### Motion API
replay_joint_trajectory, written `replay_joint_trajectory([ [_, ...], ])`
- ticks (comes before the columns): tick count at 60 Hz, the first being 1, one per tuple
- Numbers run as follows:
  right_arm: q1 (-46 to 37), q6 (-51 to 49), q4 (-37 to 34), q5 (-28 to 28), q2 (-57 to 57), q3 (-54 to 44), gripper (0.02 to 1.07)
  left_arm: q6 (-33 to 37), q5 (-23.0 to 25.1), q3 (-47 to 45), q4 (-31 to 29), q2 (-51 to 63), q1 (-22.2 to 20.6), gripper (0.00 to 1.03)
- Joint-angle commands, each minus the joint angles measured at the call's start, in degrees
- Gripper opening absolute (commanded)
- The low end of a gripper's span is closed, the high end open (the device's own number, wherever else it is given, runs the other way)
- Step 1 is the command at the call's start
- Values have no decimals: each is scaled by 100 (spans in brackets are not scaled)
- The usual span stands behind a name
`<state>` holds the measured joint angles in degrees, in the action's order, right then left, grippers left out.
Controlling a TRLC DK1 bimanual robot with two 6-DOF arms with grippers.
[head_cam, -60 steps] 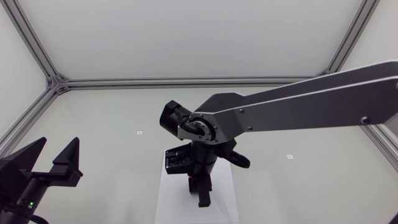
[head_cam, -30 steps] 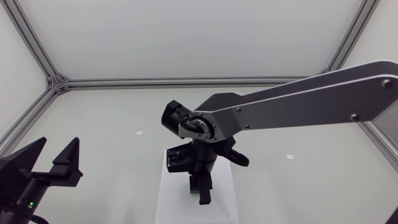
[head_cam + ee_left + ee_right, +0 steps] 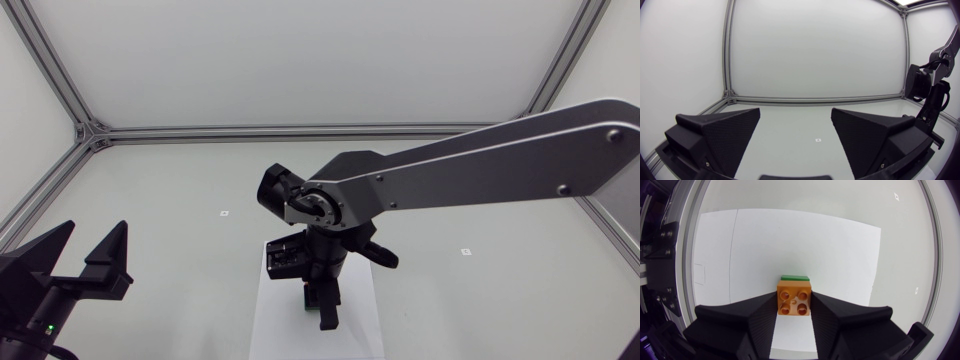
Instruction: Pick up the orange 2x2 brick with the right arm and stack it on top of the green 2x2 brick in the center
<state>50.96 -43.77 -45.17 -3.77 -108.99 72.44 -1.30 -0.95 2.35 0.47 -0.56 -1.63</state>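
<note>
Firmly pinched between the two black fingers (image 3: 760,315) of the right gripper (image 3: 794,302) sits the orange brick (image 3: 794,298), its four studs facing the wrist camera. The fingers press on it from two opposite sides, so they stand only as far apart as the brick is wide. Just past the brick's far edge a strip of the green brick (image 3: 794,278) shows, lined up with the orange one and mostly hidden by it. Whether the two bricks touch cannot be told.

Both bricks are over a white sheet of paper (image 3: 830,250) that lies on the pale table (image 3: 180,190). From above, the right arm (image 3: 480,170) comes in from the right side and bends down at its wrist, so the gripper points straight down over the paper near the table's middle.

Well apart from all this, the left gripper (image 3: 85,262) rests near the table's left edge. Its broad fingers are spread wide with nothing between them. A small square mark (image 3: 818,140) sits on the table ahead of it.
</note>
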Motion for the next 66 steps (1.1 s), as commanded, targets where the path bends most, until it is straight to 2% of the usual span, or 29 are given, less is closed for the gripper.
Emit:
replay_joint_trajectory([
  [1, 46, -88, -141, 87, -219, -64, 8, 33, 16, -235, -65, -32, 5, 99],
  [43, 309, -53, -555, 474, -632, 288, 8, 33, 16, -235, -65, -32, 5, 99],
  [66, 19, -88, -572, 219, -685, 200, 8, 33, 16, -235, -65, -32, 5, 99],
])
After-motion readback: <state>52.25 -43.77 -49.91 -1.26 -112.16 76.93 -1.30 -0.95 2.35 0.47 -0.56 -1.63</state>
